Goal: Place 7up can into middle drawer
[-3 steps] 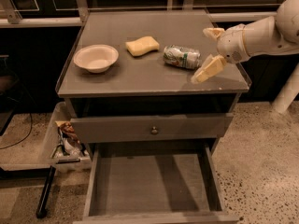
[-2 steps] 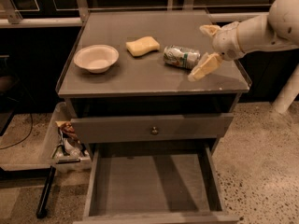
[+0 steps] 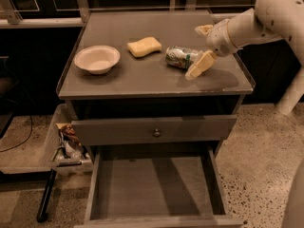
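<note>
Camera view, 2 o'clock: gripper (image 3: 202, 48) just at 3 o'clock of can (image 3: 180, 57) on table (image 3: 142, 76), fingers (image 3: 200, 65) spread wide, nothing held; drawer (image 3: 152, 184) open at 6 o'clock.

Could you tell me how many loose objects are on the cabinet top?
3: a white bowl at left, a yellow sponge behind centre, and the 7up can lying at right, with the open claw at its right end. The arm may hide more.

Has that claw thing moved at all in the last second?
Yes. The gripper has slid leftward in view, closer to the 7up can, away from the table right edge.
</note>
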Robot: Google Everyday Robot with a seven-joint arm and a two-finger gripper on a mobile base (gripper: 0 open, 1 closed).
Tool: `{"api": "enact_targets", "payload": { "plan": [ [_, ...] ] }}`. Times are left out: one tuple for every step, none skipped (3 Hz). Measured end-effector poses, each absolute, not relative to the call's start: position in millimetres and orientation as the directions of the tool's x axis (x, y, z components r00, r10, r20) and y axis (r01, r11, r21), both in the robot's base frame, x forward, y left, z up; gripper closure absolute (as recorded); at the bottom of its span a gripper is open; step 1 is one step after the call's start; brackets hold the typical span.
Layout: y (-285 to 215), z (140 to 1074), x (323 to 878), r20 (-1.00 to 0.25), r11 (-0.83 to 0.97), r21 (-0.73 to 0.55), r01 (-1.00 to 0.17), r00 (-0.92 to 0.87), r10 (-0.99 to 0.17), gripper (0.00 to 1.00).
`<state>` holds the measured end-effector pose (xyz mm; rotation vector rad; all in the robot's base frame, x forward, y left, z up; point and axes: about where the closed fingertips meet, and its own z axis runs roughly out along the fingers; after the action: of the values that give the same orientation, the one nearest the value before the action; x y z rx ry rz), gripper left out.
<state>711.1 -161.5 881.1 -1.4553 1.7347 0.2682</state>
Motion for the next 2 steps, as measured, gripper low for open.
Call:
{"api": "enact_targets", "payload": {
  "plan": [
    [-156,867,722,-0.7,0.305,-0.284,-0.909,-0.021,-0.714,0.0],
    [-148,855,729,-0.706,0.298,-0.231,-0.926,-0.052,-0.707,0.0]
  ]
}}
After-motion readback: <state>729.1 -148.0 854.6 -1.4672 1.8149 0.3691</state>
